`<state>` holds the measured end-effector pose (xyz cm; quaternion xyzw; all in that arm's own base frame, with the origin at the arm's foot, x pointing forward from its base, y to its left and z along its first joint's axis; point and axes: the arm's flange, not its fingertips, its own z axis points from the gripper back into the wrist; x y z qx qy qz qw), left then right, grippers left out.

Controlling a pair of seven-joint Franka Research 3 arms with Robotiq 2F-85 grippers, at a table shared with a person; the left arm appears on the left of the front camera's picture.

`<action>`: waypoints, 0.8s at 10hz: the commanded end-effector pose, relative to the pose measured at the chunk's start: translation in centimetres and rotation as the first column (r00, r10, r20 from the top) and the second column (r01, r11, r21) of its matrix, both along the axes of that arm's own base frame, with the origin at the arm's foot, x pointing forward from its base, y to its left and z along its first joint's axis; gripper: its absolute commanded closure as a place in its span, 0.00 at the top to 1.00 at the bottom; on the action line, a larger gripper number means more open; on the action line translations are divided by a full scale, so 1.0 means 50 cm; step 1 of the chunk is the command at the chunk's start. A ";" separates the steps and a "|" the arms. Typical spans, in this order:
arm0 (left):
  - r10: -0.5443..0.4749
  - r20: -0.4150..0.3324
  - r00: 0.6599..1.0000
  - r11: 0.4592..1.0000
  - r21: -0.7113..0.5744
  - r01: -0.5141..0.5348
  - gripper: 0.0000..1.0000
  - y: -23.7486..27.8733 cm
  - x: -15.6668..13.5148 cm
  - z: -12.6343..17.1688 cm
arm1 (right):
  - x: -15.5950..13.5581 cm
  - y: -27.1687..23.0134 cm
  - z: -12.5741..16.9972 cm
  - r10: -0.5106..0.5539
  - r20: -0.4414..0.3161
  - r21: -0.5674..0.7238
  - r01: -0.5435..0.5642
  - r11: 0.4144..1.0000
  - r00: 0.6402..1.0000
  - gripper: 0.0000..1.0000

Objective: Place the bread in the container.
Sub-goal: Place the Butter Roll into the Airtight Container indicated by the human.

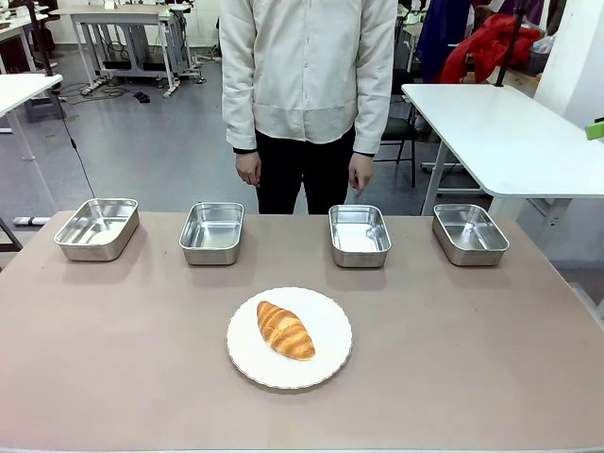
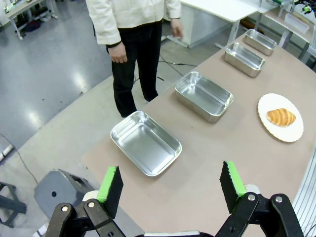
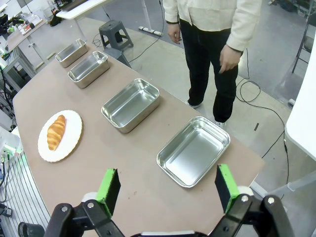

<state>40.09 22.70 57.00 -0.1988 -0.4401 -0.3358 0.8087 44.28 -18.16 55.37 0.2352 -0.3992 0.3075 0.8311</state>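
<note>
golden bread (image 1: 285,330) lies on a plate (image 1: 328,321), long axis far-left to near-right, about midway between left tool (image 2: 170,186) and right tool (image 3: 166,187), both released.

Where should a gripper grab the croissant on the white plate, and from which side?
Probably its thick middle, from straight above, closing across the short width. The croissant lies flat and diagonal on the plate, its ends tapering, so the wrist should turn to match.

Open table (image 1: 113,359) surrounds the plate (image 1: 327,351); four trays (image 1: 211,232) stand beyond.
</note>
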 end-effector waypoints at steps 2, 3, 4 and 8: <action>-0.011 0.011 1.000 1.000 -0.005 0.011 1.00 0.003 -0.004 0.003 | 0.000 0.000 0.001 0.004 0.004 0.007 -0.004 1.000 1.000 1.00; -0.011 0.011 1.000 1.000 -0.005 0.011 1.00 0.003 -0.004 0.003 | 0.000 0.000 0.001 0.004 0.004 0.007 -0.004 1.000 1.000 1.00; -0.011 0.011 1.000 1.000 -0.005 0.011 1.00 0.003 -0.004 0.003 | 0.000 0.000 0.001 0.004 0.004 0.007 -0.004 1.000 1.000 1.00; -0.011 0.011 1.000 1.000 -0.005 0.011 1.00 0.003 -0.004 0.003 | 0.000 0.000 0.001 0.004 0.004 0.007 -0.004 1.000 1.000 1.00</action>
